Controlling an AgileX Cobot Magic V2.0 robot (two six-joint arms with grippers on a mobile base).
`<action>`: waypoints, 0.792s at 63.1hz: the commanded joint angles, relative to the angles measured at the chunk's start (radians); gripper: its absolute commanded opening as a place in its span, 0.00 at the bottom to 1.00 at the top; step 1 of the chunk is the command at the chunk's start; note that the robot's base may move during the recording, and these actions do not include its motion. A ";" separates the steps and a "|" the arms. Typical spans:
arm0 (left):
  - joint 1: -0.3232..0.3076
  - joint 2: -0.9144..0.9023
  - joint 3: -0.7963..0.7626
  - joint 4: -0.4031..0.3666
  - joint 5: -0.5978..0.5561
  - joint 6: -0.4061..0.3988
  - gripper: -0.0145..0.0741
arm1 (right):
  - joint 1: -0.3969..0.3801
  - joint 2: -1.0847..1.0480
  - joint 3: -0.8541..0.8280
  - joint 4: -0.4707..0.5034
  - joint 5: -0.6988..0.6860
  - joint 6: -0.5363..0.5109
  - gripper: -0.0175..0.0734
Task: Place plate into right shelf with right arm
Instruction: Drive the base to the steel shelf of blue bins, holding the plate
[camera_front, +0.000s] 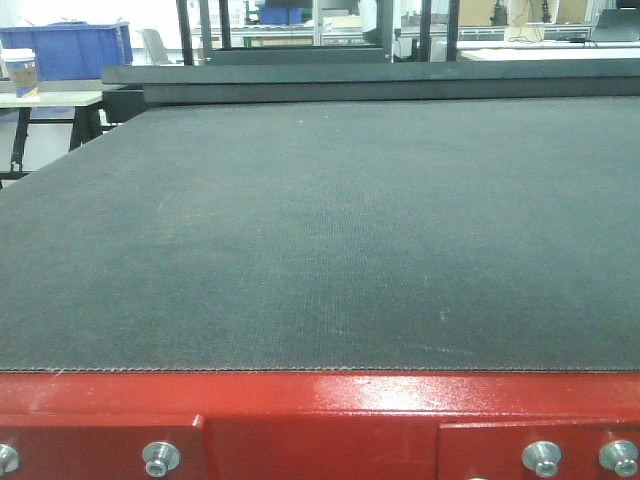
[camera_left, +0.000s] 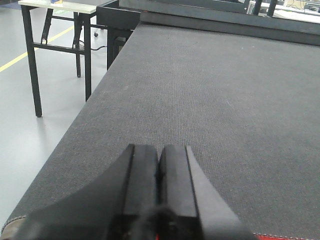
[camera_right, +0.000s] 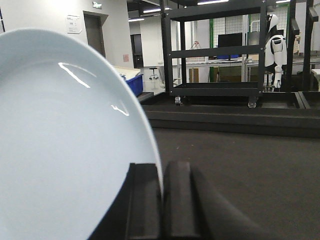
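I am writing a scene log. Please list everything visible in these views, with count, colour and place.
plate: one, white, rim in the right end effector
table mat: one, dark grey, covering the table top
table frame: one, red, under the mat's front edge
bolts: four, silver, on the frame
bins: at least two, blue, far background
side table: one, pale top, black legs, far left
cup: one, whitish, on the side table
wheeled rack: one, black, beyond the table
humanoid robot: one, white, far right background
left end effector: one, black, shut, above the mat
right end effector: one, black, shut on the plate
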 joint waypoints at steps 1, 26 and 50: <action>-0.002 -0.006 0.009 0.000 -0.089 -0.006 0.11 | -0.005 0.007 -0.029 0.000 -0.105 -0.009 0.25; -0.002 -0.006 0.009 0.000 -0.089 -0.006 0.11 | -0.005 0.007 -0.029 0.000 -0.105 -0.009 0.25; -0.002 -0.006 0.009 0.000 -0.089 -0.006 0.11 | -0.005 0.007 -0.029 0.000 -0.105 -0.009 0.25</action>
